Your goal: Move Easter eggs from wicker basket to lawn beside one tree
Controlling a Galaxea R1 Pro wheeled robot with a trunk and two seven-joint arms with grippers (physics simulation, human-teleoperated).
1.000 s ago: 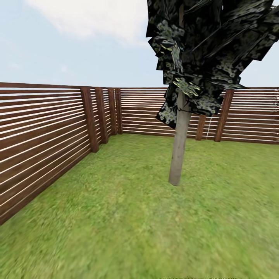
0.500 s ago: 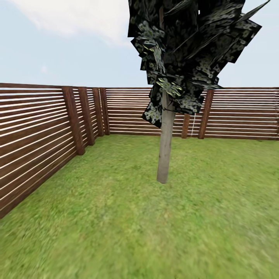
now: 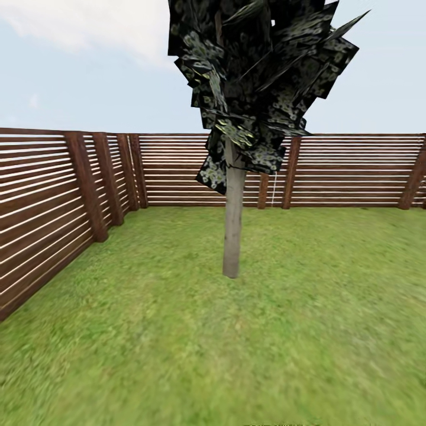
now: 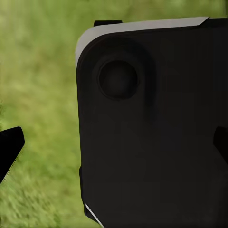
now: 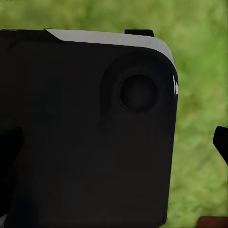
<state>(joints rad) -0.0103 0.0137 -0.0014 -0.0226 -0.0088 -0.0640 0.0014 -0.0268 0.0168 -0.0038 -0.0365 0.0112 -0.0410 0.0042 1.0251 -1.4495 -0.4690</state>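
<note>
A tree (image 3: pixel 232 236) with a straight grey-brown trunk and a dark leafy crown stands on the lawn (image 3: pixel 177 343) a few metres ahead, near the middle of the head view. The Easter eggs and the wicker basket are out of view. In the left wrist view my left gripper (image 4: pixel 115 145) is open, one black fingertip (image 4: pixel 10 148) at each side edge, with a black panel of my own body (image 4: pixel 152 133) and grass behind. My right gripper (image 5: pixel 115 147) is open too, its fingertip (image 5: pixel 221 142) at the frame's edge, nothing between the fingers.
A brown slatted wooden fence (image 3: pixel 53 201) runs along the left side and across the back (image 3: pixel 349 171), meeting in a corner at the back left. Grass stretches around the trunk on all sides.
The whole head view has shifted: the camera has turned to the right, so the tree and the fence corner sit further left in the picture. The tree itself has not moved.
</note>
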